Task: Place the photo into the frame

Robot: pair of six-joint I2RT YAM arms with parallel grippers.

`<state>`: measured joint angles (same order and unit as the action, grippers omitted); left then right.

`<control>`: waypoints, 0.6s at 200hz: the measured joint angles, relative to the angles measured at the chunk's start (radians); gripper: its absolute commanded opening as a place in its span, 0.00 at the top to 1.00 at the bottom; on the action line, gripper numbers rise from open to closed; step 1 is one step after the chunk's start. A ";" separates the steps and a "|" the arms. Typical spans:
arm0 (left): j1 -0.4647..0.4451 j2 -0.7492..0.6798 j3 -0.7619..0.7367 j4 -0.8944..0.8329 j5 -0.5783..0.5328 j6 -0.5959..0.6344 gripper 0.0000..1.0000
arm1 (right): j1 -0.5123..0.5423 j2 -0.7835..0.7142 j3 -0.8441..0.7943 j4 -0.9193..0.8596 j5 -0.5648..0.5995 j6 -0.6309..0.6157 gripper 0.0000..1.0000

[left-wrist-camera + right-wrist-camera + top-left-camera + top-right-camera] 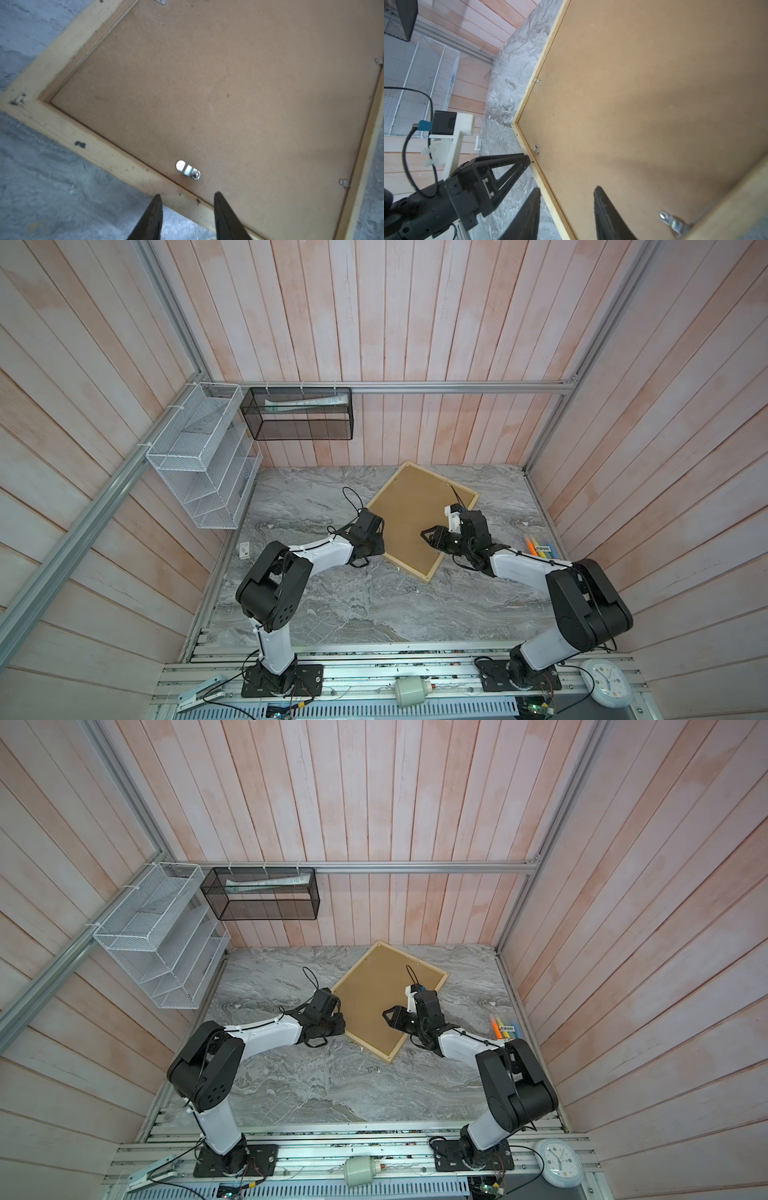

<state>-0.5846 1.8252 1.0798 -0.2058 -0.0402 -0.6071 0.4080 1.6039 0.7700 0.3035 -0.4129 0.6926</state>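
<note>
The frame (415,514) (374,990) lies face down and askew on the marble table, its brown back board up inside pale wood rails. The photo is hidden. My left gripper (379,545) (188,195) stands open low over the frame's left rail: one finger is over the table, the other over the back board, close to a small metal clip (188,170). My right gripper (426,536) (567,189) is open above the frame's near part, with nothing between its fingers. The left gripper's fingertips (527,160) reach the rail beside the same clip (536,149).
Coloured markers (538,549) lie at the table's right edge and a small white tag (244,549) at its left. A white mesh rack (199,456) and a black mesh basket (297,414) hang on the walls. A clock (609,682) lies by the right arm's base.
</note>
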 measured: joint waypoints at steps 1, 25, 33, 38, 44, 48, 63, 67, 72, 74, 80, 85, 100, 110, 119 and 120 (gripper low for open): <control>0.000 0.000 0.000 0.000 0.000 0.000 0.57 | 0.000 0.003 0.002 -0.001 -0.004 -0.003 0.55; -0.001 -0.001 -0.001 0.000 0.000 -0.006 0.57 | 0.002 0.081 0.039 -0.023 -0.088 -0.074 0.54; -0.001 -0.002 -0.002 0.000 0.000 -0.007 0.57 | 0.003 0.099 0.039 -0.028 -0.111 -0.088 0.54; -0.001 -0.002 -0.003 0.001 0.000 -0.008 0.57 | 0.003 0.110 0.037 -0.031 -0.126 -0.096 0.54; -0.001 -0.002 -0.003 0.002 0.000 -0.010 0.57 | 0.003 0.118 0.037 -0.032 -0.140 -0.102 0.54; -0.001 -0.002 -0.004 0.003 0.000 -0.011 0.57 | 0.003 0.124 0.035 -0.033 -0.150 -0.105 0.54; -0.001 -0.006 -0.011 0.004 0.000 -0.018 0.57 | 0.005 0.132 0.027 -0.031 -0.182 -0.118 0.55; -0.002 -0.008 -0.015 0.004 0.000 -0.019 0.57 | 0.005 0.133 0.024 -0.030 -0.190 -0.119 0.55; -0.003 -0.010 -0.021 0.003 0.000 -0.022 0.57 | 0.006 0.133 0.021 -0.027 -0.198 -0.121 0.55; -0.003 -0.010 -0.024 0.002 0.000 -0.024 0.57 | 0.006 0.133 0.020 -0.026 -0.200 -0.122 0.55; -0.005 -0.013 -0.032 0.002 0.003 -0.027 0.57 | 0.008 0.134 0.016 -0.023 -0.210 -0.124 0.55; -0.006 -0.014 -0.040 0.002 0.003 -0.030 0.57 | 0.010 0.134 0.013 -0.021 -0.218 -0.126 0.56; -0.010 -0.027 -0.063 0.005 0.003 -0.044 0.57 | 0.017 0.134 0.010 -0.019 -0.237 -0.134 0.56; -0.011 -0.040 -0.075 0.004 0.003 -0.051 0.57 | 0.023 0.136 0.009 -0.020 -0.245 -0.141 0.56; -0.011 -0.047 -0.081 0.002 0.003 -0.056 0.57 | 0.028 0.139 0.009 -0.020 -0.251 -0.146 0.56; -0.011 -0.047 -0.081 0.002 0.003 -0.056 0.57 | 0.028 0.139 0.009 -0.020 -0.251 -0.146 0.56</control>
<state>-0.5953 1.7786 0.9989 -0.2035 -0.0376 -0.6628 0.4362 1.7432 0.7792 0.2832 -0.6640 0.5461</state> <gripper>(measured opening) 0.434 0.440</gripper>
